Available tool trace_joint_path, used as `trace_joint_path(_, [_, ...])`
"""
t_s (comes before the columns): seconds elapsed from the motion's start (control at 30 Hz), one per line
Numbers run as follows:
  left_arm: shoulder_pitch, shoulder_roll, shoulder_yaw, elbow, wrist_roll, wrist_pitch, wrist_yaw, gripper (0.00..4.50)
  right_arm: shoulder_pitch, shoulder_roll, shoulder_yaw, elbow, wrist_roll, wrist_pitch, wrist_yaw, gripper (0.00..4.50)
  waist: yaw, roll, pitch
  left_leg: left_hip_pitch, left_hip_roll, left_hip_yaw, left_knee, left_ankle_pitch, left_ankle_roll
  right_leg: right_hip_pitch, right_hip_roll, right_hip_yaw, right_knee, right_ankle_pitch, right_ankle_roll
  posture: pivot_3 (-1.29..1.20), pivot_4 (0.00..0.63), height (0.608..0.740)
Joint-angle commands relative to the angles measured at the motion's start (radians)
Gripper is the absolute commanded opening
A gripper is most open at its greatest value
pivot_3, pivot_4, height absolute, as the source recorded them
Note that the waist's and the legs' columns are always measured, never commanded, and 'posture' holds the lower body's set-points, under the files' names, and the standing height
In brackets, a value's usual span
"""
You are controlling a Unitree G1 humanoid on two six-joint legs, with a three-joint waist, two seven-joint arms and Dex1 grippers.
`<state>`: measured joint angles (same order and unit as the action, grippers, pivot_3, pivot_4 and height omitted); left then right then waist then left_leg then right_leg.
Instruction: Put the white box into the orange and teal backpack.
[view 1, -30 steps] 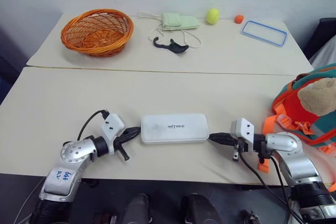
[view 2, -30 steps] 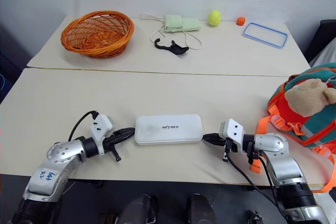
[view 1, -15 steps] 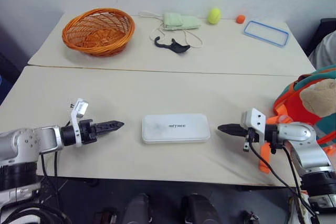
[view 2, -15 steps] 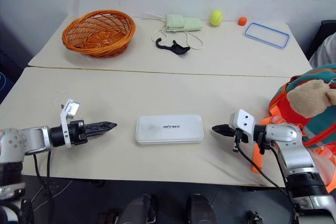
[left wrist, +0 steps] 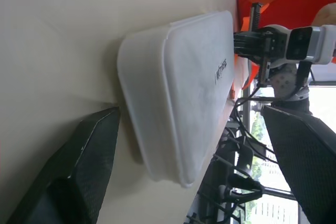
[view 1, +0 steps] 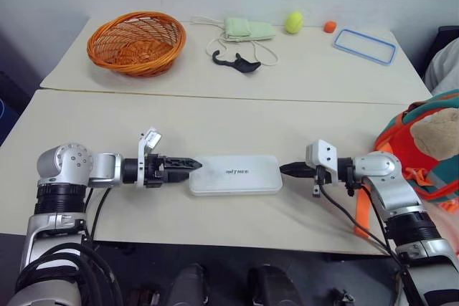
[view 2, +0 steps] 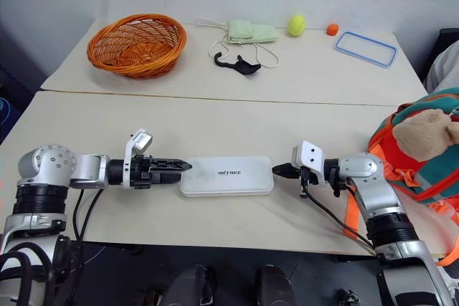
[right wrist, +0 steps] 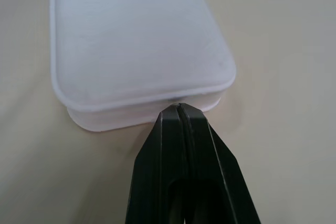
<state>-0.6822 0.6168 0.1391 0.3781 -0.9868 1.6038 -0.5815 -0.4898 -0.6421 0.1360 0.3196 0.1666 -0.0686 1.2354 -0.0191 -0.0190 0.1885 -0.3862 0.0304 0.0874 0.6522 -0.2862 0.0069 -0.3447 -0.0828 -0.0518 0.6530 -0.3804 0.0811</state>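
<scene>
The box point(view 1: 235, 174) lies low in the middle of the frame on the counter point(view 1: 215, 120), between the left gripper point(view 1: 188, 165) and right gripper point(view 1: 285, 169). The backpack point(view 1: 423, 145) sits at right edge; the basket point(view 1: 136, 41) upper left.

Orange and teal backpack point(view 1: 423, 141) partly beyond the frame's edge.

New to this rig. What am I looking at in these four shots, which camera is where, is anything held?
It is a two-armed humanoid robot at a table. Two shots come from its head, looking down; the other two from cameras on each wrist. The white box lies flat on the table, not lifted. The left hand is open at one short end; the right hand is shut, its tip at the other end. Nothing is gripped. The backpack sits on the right. Farther back: a basket, a ball and a clear lid.
</scene>
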Motion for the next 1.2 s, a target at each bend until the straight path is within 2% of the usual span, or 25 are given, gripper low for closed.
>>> trace_joint_path(0.03, [-0.017,-0.063,0.016,0.047,-0.015,0.011,0.061,4.49,-0.014,0.020,0.007,-0.003,0.003,-0.021,0.006,0.00,0.003,0.000,0.000,0.000,0.000,0.000,0.000,0.000,0.000,0.000,0.000,0.000,0.000,0.000,0.000,0.00,0.150,0.740])
trace_joint_path(0.17, [-0.021,-0.089,-0.002,0.035,-0.091,0.011,0.078,4.49,-0.017,0.038,0.015,-0.006,0.001,-0.020,0.006,0.00,0.003,0.000,0.000,0.000,0.000,0.000,0.001,0.000,0.000,0.000,0.000,0.000,0.000,0.000,0.000,0.00,0.150,0.740])
trace_joint_path(0.2, [-0.012,-0.079,-0.025,0.016,-0.128,0.011,0.071,4.31,-0.017,0.041,0.016,-0.008,0.001,-0.020,0.006,0.00,0.003,0.000,0.000,0.000,0.000,0.000,0.001,0.000,0.000,0.000,0.000,0.000,0.000,0.000,0.000,0.00,0.150,0.740])
trace_joint_path(0.33, [0.004,-0.028,-0.075,-0.009,-0.221,0.011,0.072,3.41,-0.008,0.038,0.010,-0.021,0.008,-0.018,0.014,0.00,-0.006,0.000,0.000,-0.001,0.001,0.000,0.000,0.000,0.000,-0.001,0.001,0.000,0.001,0.000,0.000,0.00,0.150,0.740])
trace_joint_path(0.53, [0.018,0.008,-0.069,-0.029,-0.311,0.011,0.107,1.47,0.066,0.001,-0.029,-0.090,0.046,0.010,0.026,0.00,-0.009,0.000,0.000,-0.001,0.001,0.000,0.000,0.000,-0.001,-0.002,0.001,0.000,0.000,0.000,0.000,0.00,0.150,0.740])
trace_joint_path(0.57, [0.021,0.000,-0.047,-0.034,-0.323,0.011,0.119,1.27,0.090,-0.008,-0.043,-0.114,0.062,0.021,0.024,0.00,-0.008,0.000,0.000,-0.001,0.001,0.000,-0.001,0.000,-0.001,-0.001,0.001,0.000,0.000,0.000,0.000,0.00,0.150,0.740])
trace_joint_path(0.63, [0.037,-0.029,0.014,-0.086,-0.324,0.011,0.143,1.24,0.155,-0.028,-0.089,-0.186,0.120,0.077,0.015,0.00,-0.006,0.000,0.000,-0.001,0.001,0.000,-0.001,0.000,-0.001,-0.001,0.001,0.000,0.000,0.000,0.000,0.00,0.150,0.740])
trace_joint_path(0.77, [0.130,-0.050,0.088,-0.312,-0.287,-0.097,0.145,1.24,0.331,-0.051,-0.245,-0.368,0.252,0.200,-0.065,0.84,-0.003,0.000,0.000,-0.003,0.001,-0.002,-0.001,0.000,-0.001,-0.001,0.001,0.000,-0.001,0.000,0.000,0.00,0.150,0.740])
trace_joint_path(0.9, [0.311,0.012,0.046,-0.580,-0.106,-0.416,-0.078,1.24,0.566,-0.007,-0.448,-0.574,0.356,0.276,-0.225,2.24,-0.005,0.000,0.000,-0.001,0.001,-0.002,-0.004,0.000,-0.002,0.001,0.002,0.000,-0.008,0.000,0.000,0.00,0.150,0.740])
trace_joint_path(1.0, [0.417,0.027,0.004,-0.669,0.036,-0.665,-0.233,1.24,0.783,0.056,-0.594,-0.709,0.385,0.276,-0.311,3.27,-0.004,0.000,0.000,0.000,0.002,-0.001,-0.007,0.001,-0.005,0.001,0.004,0.000,-0.010,0.000,0.000,0.00,0.150,0.740])
trace_joint_path(1.1, [0.465,0.007,-0.003,-0.705,0.125,-0.834,-0.294,1.24,0.987,0.107,-0.751,-0.769,0.416,0.278,-0.350,4.24,0.017,0.001,0.000,0.000,0.001,0.000,-0.010,0.002,-0.005,0.001,0.003,0.001,-0.012,0.000,0.000,0.00,0.150,0.740])
trace_joint_path(1.13, [0.470,0.004,0.000,-0.704,0.141,-0.865,-0.307,1.24,1.030,0.116,-0.787,-0.772,0.425,0.277,-0.356,4.49,0.020,0.001,0.000,0.000,0.001,0.000,-0.011,0.001,-0.005,0.001,0.003,0.002,-0.014,0.000,0.000,0.00,0.150,0.740])
trace_joint_path(1.2, [0.475,0.006,0.003,-0.703,0.165,-0.926,-0.345,1.24,1.088,0.126,-0.873,-0.729,0.433,0.256,-0.368,4.49,0.019,0.001,0.000,0.000,0.001,0.000,-0.011,-0.001,-0.005,0.002,0.003,0.003,-0.016,0.000,0.000,0.00,0.150,0.740])
